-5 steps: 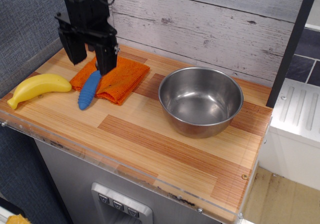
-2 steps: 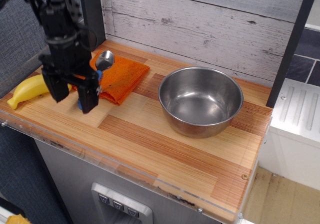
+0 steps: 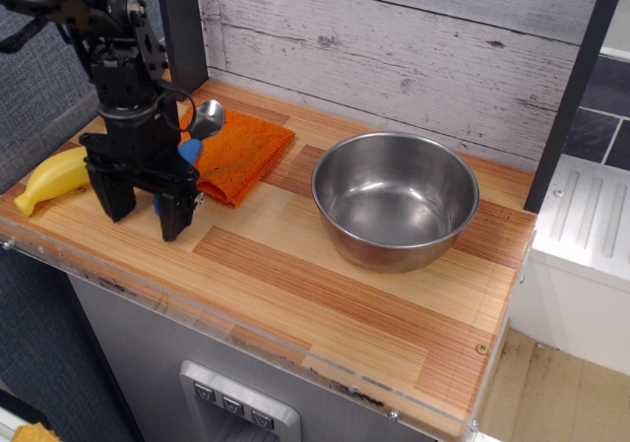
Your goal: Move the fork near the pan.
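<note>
The fork lies slanted on the left of the counter. Its shiny rounded head (image 3: 207, 117) rests on the orange cloth (image 3: 241, 150), and its blue ribbed handle (image 3: 188, 151) runs toward the front left. My gripper (image 3: 143, 209) is low over the handle's near end, open, with one black finger on each side of it. The arm hides most of the handle. The pan (image 3: 394, 198) stands empty to the right, well apart from the fork.
A yellow banana (image 3: 47, 179) lies at the left edge, just beside my nearer finger. A grey plank wall runs along the back. The counter's front edge has a clear plastic lip (image 3: 246, 336). A dark post (image 3: 182, 24) stands behind the arm.
My gripper has moved from above the cloth toward the front left and come down around the handle's near end. The fork's head is now uncovered. The fork, pan and banana have not moved.
</note>
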